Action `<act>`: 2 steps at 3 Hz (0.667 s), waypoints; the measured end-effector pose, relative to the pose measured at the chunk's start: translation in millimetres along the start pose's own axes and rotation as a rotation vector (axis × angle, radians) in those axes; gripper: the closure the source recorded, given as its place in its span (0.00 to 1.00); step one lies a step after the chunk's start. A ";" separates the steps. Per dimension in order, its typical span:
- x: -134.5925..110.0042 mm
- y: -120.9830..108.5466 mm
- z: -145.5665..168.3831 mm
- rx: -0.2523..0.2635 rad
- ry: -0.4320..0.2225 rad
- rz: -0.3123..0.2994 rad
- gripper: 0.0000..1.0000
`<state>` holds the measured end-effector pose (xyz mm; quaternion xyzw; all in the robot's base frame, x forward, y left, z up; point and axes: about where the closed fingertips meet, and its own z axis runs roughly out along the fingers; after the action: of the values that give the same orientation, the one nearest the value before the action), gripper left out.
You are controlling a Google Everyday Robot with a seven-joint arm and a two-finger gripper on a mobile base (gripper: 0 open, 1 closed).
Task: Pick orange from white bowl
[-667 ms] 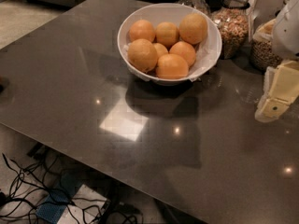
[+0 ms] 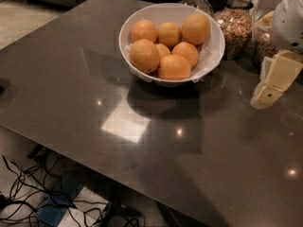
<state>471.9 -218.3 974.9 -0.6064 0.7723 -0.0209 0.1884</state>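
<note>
A wide white bowl (image 2: 213, 37) stands on the dark table near its far edge and holds several oranges. The largest ones are the orange (image 2: 144, 56) at the front left of the pile and another orange (image 2: 195, 28) at the back right. My gripper (image 2: 273, 82) hangs at the right edge of the view, to the right of the bowl and apart from it, well above the table. Its cream-coloured fingers (image 2: 279, 74) point down and to the left. It holds nothing that I can see.
Glass jars of grain (image 2: 235, 25) stand just behind and to the right of the bowl, between it and my gripper. The dark glossy table (image 2: 94, 103) stretches left and toward the front. Cables (image 2: 57, 197) lie on the floor below its front edge.
The bowl and oranges have not moved on the table. My gripper stays at the right edge of the view, in nearly the same place.
</note>
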 end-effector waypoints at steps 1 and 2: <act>-0.1 -38.8 13.9 0.034 -0.109 0.002 0.00; -7.1 -71.9 19.0 0.085 -0.199 -0.007 0.00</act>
<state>546.0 -226.8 977.9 -0.5995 0.7461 0.0058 0.2896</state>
